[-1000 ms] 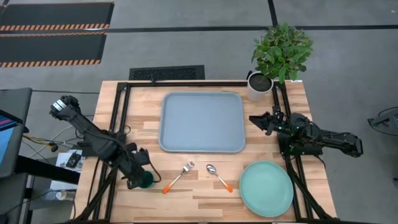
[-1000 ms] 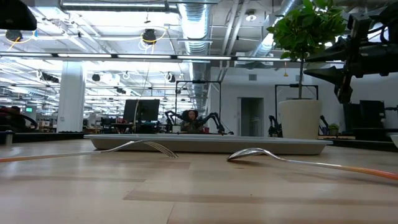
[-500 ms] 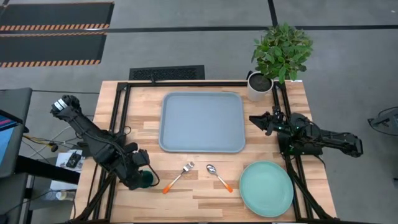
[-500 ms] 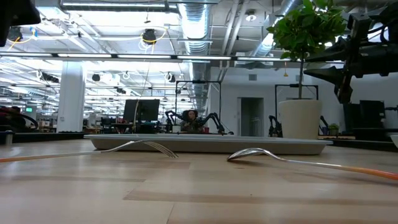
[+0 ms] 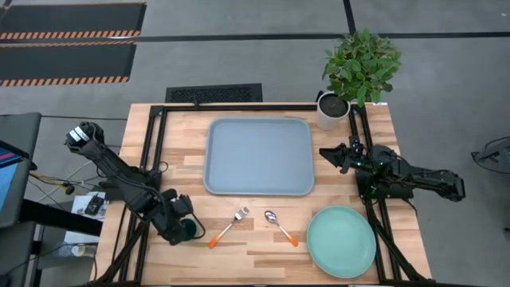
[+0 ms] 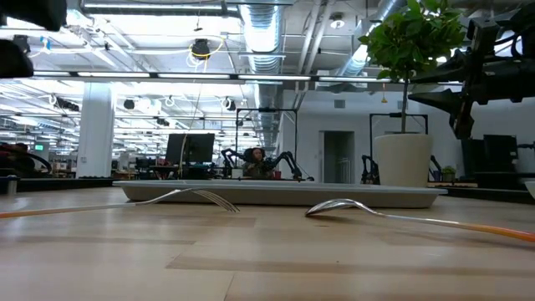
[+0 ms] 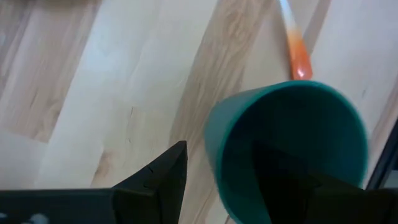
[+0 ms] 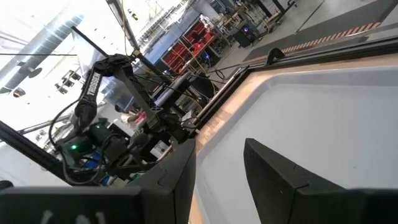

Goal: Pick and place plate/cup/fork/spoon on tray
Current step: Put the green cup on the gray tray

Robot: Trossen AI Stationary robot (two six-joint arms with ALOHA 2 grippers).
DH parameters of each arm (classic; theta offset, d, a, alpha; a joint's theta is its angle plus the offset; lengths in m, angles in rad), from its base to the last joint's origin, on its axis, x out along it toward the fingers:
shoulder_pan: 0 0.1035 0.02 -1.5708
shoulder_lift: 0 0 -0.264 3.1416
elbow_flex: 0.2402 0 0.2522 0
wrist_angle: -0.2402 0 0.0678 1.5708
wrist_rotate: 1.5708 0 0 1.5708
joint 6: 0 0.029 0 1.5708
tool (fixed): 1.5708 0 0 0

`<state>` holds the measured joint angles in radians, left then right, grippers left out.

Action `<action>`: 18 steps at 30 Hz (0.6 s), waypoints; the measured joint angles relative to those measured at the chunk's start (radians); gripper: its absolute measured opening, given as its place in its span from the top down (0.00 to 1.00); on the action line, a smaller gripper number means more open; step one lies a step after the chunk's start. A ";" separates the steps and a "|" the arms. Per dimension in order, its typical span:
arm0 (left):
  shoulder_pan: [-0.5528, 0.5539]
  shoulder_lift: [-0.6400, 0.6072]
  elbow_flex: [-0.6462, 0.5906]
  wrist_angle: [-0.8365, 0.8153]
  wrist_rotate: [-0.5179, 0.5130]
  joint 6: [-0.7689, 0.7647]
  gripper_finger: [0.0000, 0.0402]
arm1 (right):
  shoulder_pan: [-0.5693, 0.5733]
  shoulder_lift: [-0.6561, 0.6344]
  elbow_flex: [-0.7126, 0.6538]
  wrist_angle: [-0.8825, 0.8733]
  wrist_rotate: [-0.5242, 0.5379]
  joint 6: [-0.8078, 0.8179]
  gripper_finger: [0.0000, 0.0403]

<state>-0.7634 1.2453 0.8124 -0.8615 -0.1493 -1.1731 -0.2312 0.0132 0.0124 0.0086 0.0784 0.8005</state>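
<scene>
The dark green cup (image 5: 190,232) stands on the table near the front left. My left gripper (image 5: 180,227) is open over it. In the left wrist view one finger (image 7: 280,177) reaches inside the cup (image 7: 292,109) and the other (image 7: 163,180) stands outside its wall; bare wood shows between that finger and the cup. The fork (image 5: 229,226) and spoon (image 5: 280,226) lie flat in front of the tray (image 5: 259,156). The mint-green plate (image 5: 341,241) lies at the front right. My right gripper (image 5: 330,155) waits open beside the tray's right edge.
A white plant pot (image 5: 331,110) with a leafy plant stands at the table's far right corner. Black frame rails run along the table's left, far and right sides. In the low view the fork (image 6: 194,197) and spoon (image 6: 347,206) lie in front of the tray (image 6: 276,194).
My left arm has lowered a little, keeping its gripper at the cup. The cup, fork, spoon and plate stay where they were.
</scene>
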 joint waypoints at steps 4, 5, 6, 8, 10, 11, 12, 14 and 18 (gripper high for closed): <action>0.000 0.000 -0.004 -0.002 -0.008 -0.028 0.59 | 0.000 0.000 0.000 0.000 0.000 0.000 0.60; 0.000 0.000 -0.004 -0.003 -0.009 -0.036 0.59 | 0.000 0.000 0.000 0.000 0.000 0.000 0.60; 0.000 0.000 -0.004 -0.002 -0.005 -0.042 0.60 | 0.000 0.000 0.000 0.000 0.000 -0.004 0.60; 0.000 0.000 -0.004 -0.002 0.011 -0.053 0.63 | 0.000 0.000 0.000 0.000 0.000 -0.012 0.60; 0.000 0.000 -0.004 -0.002 0.013 -0.069 0.68 | 0.000 0.000 0.000 0.000 0.000 -0.013 0.60; 0.000 0.000 -0.004 -0.002 0.013 -0.071 0.71 | 0.000 0.000 0.000 0.000 0.000 -0.013 0.60; 0.000 0.000 -0.004 -0.002 0.013 -0.071 0.75 | 0.000 0.000 0.000 0.000 0.000 -0.014 0.60; 0.000 0.000 -0.004 -0.002 0.015 -0.070 0.83 | 0.000 0.000 0.000 0.000 0.000 -0.015 0.60; 0.000 0.000 -0.004 -0.002 0.028 -0.083 0.98 | 0.000 0.000 0.000 0.000 0.000 -0.015 0.60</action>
<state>-0.7631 1.2453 0.8089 -0.8635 -0.1210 -1.2557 -0.2313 0.0132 0.0120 0.0086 0.0788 0.7853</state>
